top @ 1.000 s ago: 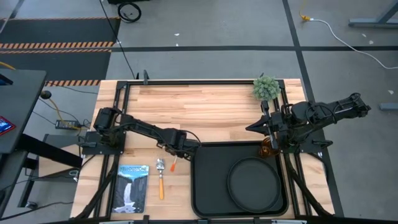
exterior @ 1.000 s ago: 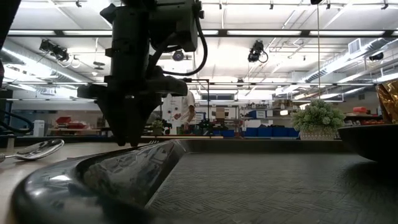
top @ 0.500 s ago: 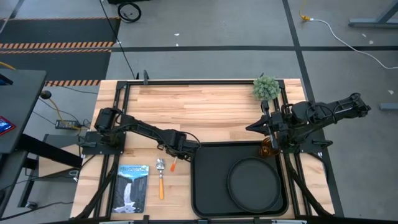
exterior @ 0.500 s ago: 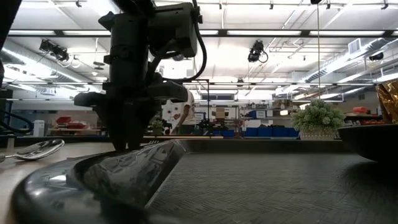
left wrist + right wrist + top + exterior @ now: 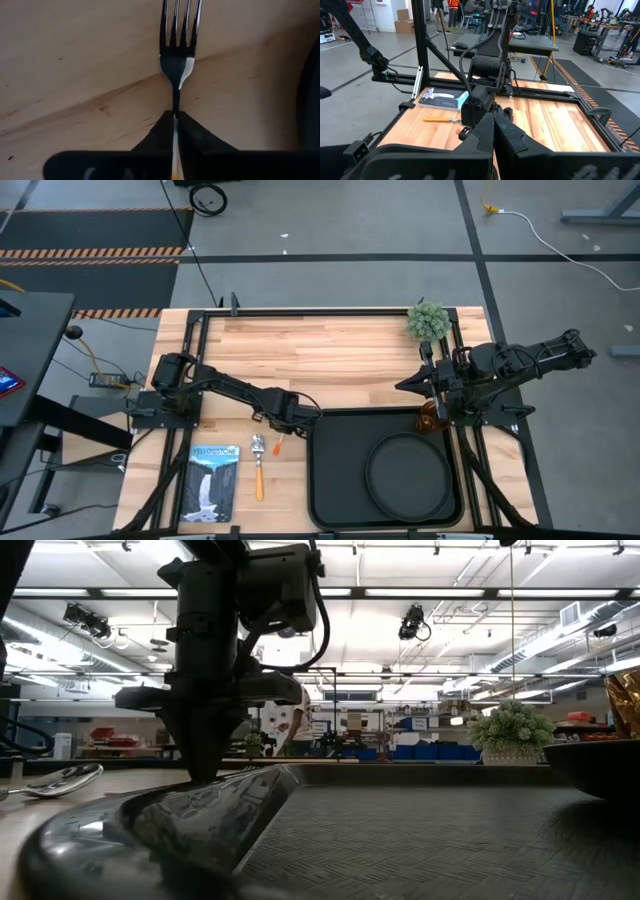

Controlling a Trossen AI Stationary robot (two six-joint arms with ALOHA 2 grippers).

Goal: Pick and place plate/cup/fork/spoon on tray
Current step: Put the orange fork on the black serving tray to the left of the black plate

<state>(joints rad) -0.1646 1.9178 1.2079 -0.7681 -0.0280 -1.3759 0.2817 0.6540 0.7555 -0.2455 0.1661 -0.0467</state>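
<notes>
The fork (image 5: pixel 178 60), silver tines and orange handle (image 5: pixel 278 445), lies on the wooden table just left of the black tray (image 5: pixel 340 480). My left gripper (image 5: pixel 283 431) (image 5: pixel 205 774) stands over it, pointing down, shut on it. The spoon (image 5: pixel 258 465) lies on the table left of the fork. The round black plate (image 5: pixel 408 473) rests in the tray's right half. The amber cup (image 5: pixel 432 418) stands by the tray's far right corner. My right gripper (image 5: pixel 410 385) (image 5: pixel 493 122) waits raised above the table's right side, shut on nothing. My left gripper pinches the fork's thin neck (image 5: pixel 175 107), just behind the tines, between its two fingers (image 5: pixel 195 132). The fingers come from above, pointing down, one on each side of the neck, across the fork. The fork lies flat on the table.
A booklet with a waterfall picture (image 5: pixel 213 480) lies at the near left. A small green plant (image 5: pixel 428 320) stands at the far right corner. The tray's raised rim (image 5: pixel 200 820) is right beside the fork. Bare wood spreads over the table's far half.
My left gripper has shut on the fork's neck; its fingers stood apart on either side a second ago and now meet. It has kept its place over the fork, and the fork has not moved.
</notes>
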